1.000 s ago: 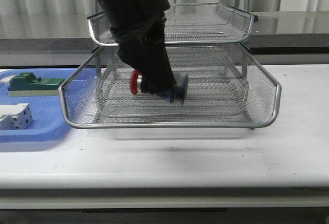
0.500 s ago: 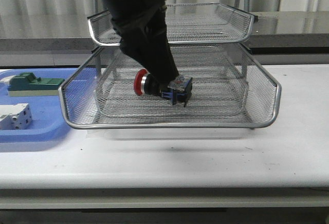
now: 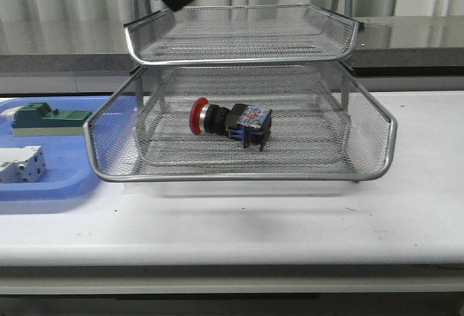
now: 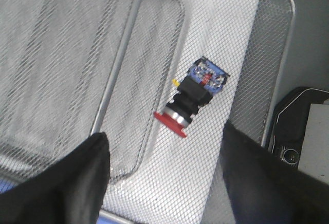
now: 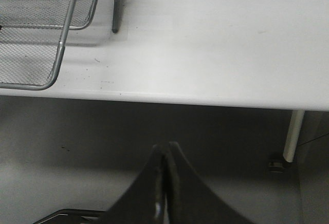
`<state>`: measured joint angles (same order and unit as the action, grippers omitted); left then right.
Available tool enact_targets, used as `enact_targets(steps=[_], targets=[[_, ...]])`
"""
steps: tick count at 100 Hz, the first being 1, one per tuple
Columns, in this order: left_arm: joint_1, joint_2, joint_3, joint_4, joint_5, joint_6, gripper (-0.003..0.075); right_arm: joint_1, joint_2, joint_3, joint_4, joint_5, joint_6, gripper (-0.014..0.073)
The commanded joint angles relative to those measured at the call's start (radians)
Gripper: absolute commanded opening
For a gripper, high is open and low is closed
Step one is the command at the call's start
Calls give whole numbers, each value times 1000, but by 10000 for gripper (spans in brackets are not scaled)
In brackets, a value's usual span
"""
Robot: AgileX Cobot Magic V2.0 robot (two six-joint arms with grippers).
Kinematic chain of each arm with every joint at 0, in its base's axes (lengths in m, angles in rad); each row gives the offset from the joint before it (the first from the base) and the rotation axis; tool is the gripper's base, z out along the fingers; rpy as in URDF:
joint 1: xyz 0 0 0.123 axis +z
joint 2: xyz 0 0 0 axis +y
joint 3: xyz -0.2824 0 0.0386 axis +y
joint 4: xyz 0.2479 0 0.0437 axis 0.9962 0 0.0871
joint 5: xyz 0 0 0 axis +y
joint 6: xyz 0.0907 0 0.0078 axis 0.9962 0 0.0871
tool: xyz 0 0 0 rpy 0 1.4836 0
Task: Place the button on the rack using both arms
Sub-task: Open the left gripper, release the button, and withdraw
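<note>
The rack [image 3: 239, 113] stands on the white table [image 3: 290, 222], unmoved. The left gripper [image 4: 164, 178], already letting go of the button half a second earlier, has risen clear with fingers spread wide and empty. The right gripper [image 5: 165, 183] is closed, holding nothing. The button [image 3: 230, 122] lies released on its side in the pulled-out middle tray.

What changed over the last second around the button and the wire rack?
The left gripper let go of the button and rose up out of the rack; only its tip shows at the top of the front view, fingers apart. The button now lies on its side in the pulled-out tray. The rack and blue tray stayed put.
</note>
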<state>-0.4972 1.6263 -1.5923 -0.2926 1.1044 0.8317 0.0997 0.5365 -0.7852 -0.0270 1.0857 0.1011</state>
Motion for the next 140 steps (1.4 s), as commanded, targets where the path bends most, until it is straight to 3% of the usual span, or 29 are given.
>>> enact_targets(steps=[1, 29, 62, 101, 124, 140], targets=[[46, -83, -16, -26, -7, -27, 439, -2, 3, -34, -12, -50, 2, -70], [241, -257, 152, -26, -41, -44, 439, -2, 3, -34, -12, -50, 2, -70], [417, -573, 463, -92, -356, -85, 439, -2, 3, -34, -12, -50, 2, -70], [434, -1001, 901, -209, -784, -105, 439, -2, 3, -34, -12, -50, 2, -70], [434, -1232, 1138, -422, -1034, -105, 439, -2, 3, -34, -12, -50, 2, -70], [434, -1309, 1240, -476, -1125, -105, 439, -2, 3, -34, -12, -50, 2, -70]])
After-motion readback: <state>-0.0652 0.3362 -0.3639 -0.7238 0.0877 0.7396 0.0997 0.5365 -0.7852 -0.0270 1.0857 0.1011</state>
